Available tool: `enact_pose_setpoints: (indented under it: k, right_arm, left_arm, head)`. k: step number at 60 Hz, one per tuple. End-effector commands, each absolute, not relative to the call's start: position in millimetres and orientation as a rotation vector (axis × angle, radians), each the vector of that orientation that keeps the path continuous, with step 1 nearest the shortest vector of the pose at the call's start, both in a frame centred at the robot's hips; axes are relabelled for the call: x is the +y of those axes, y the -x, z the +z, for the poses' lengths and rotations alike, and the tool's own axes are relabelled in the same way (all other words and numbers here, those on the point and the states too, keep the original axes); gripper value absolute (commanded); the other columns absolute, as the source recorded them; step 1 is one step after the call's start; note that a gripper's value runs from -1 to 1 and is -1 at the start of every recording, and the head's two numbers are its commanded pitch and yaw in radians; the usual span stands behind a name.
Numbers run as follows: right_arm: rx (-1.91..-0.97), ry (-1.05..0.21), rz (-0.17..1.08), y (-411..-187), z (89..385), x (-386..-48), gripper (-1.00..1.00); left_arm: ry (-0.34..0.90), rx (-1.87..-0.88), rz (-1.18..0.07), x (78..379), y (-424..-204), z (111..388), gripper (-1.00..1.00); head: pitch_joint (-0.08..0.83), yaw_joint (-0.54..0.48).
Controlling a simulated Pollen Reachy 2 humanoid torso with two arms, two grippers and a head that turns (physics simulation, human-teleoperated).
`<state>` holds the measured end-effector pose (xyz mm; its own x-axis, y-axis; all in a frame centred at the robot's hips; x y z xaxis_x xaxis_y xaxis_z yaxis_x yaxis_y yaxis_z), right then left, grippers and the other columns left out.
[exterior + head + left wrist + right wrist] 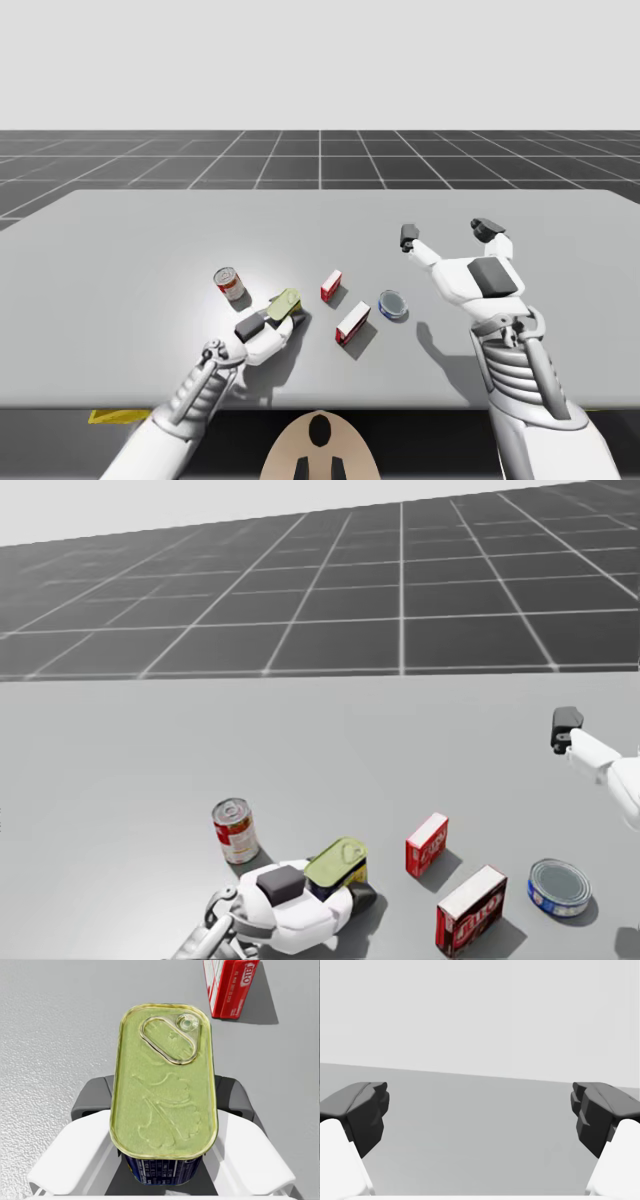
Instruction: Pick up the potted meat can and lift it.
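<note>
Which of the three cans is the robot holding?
The oblong green-lidded can, gripped by the left end effector; the red round can and flat blue can stand free.

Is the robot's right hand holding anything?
No, the right jaws stand wide apart above the table with nothing between them.

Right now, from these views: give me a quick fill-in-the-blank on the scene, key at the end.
1. My left gripper is ____ on the potted meat can.
2. My right gripper is ____, with nothing between its fingers.
3. The flat round can is ____ in colour.
4. The red-and-white can stands nearer my ____ arm.

Missing words: shut; open; blue; left.
</note>
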<state>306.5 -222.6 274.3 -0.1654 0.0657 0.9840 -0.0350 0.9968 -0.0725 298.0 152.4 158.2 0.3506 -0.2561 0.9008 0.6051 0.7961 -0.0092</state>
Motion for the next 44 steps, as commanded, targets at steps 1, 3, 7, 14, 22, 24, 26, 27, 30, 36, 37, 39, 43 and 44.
enact_pose_setpoints:
  k: [1, 3, 7, 14, 22, 24, 26, 27, 30, 36, 37, 39, 43, 44]
  right_arm:
    - [-1.729, 0.012, 0.079, -307, 274, -222, -1.00]
    - [-1.727, 0.008, 0.077, -307, 275, -223, -1.00]
    - [-1.726, 0.004, 0.075, -308, 275, -224, -1.00]
    - [-1.721, -0.034, 0.077, -308, 276, -226, -1.00]
    - [-1.705, -0.061, 0.079, -307, 277, -227, -1.00]
    - [-1.708, -0.050, 0.085, -307, 277, -227, -1.00]
    - [-1.711, -0.050, 0.091, -306, 277, -227, -1.00]
    - [-1.711, -0.050, 0.093, -306, 277, -228, -1.00]
    - [-1.711, -0.051, 0.108, -306, 277, -230, -1.00]
    - [-1.689, -0.065, 0.115, -307, 276, -232, -1.00]
    - [-1.685, -0.064, 0.115, -307, 275, -232, -1.00]
    - [-1.683, -0.063, 0.115, -308, 275, -232, -1.00]
    - [-1.677, -0.064, 0.123, -309, 274, -232, -1.00]
    - [-1.676, -0.064, 0.124, -309, 274, -232, -1.00]
  left_arm:
    - [0.375, -1.068, -0.569, 153, -294, 157, 1.00]
    - [0.377, -1.067, -0.568, 152, -294, 158, 1.00]
    - [0.388, -1.070, -0.556, 153, -293, 168, 1.00]
    - [0.410, -1.081, -0.530, 157, -287, 199, 1.00]
    - [0.401, -1.162, -0.516, 163, -283, 242, 1.00]
    - [0.391, -1.191, -0.509, 165, -282, 255, 1.00]
    - [0.393, -1.206, -0.505, 166, -282, 262, 1.00]
    - [0.393, -1.213, -0.503, 167, -282, 265, 1.00]
    - [0.385, -1.267, -0.491, 171, -281, 288, 1.00]
    - [0.381, -1.325, -0.483, 175, -279, 313, 1.00]
    - [0.377, -1.347, -0.483, 177, -278, 323, 1.00]
    - [0.373, -1.361, -0.482, 178, -278, 329, 1.00]
    - [0.361, -1.423, -0.476, 182, -275, 357, 1.00]
    - [0.360, -1.430, -0.475, 183, -275, 361, 1.00]
  head:
    - [0.335, 0.19]
    - [0.332, 0.19]
    - [0.327, 0.19]
    - [0.325, 0.19]
    - [0.319, 0.20]
    - [0.316, 0.20]
    - [0.314, 0.20]
    - [0.314, 0.20]
    - [0.310, 0.20]
    - [0.305, 0.20]
    - [0.304, 0.20]
    - [0.303, 0.20]
    - [0.299, 0.21]
    - [0.299, 0.21]
